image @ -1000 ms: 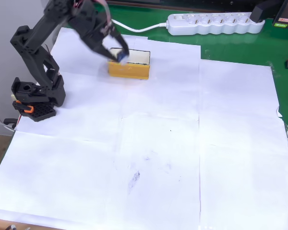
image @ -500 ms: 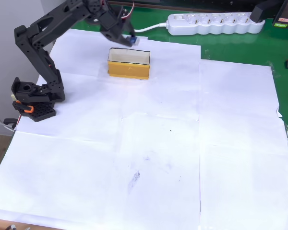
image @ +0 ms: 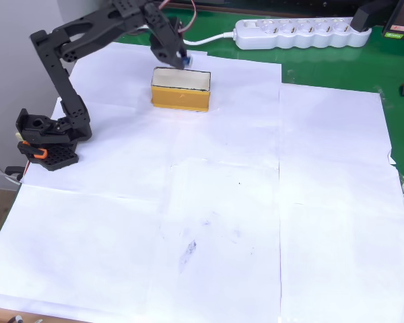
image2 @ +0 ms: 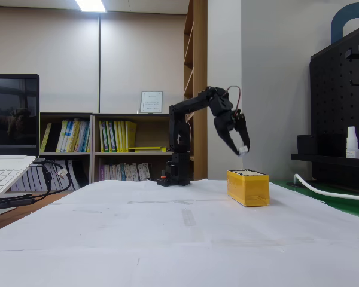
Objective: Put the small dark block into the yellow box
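All-black arm at the overhead view's upper left, blocky printed links, orange trim low on its base (red and white wires looping near the wrist), dark tapered fingers.

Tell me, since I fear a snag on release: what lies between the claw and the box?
Nothing: in the fixed view, open air separates the claw, shut on the block, from the box below.
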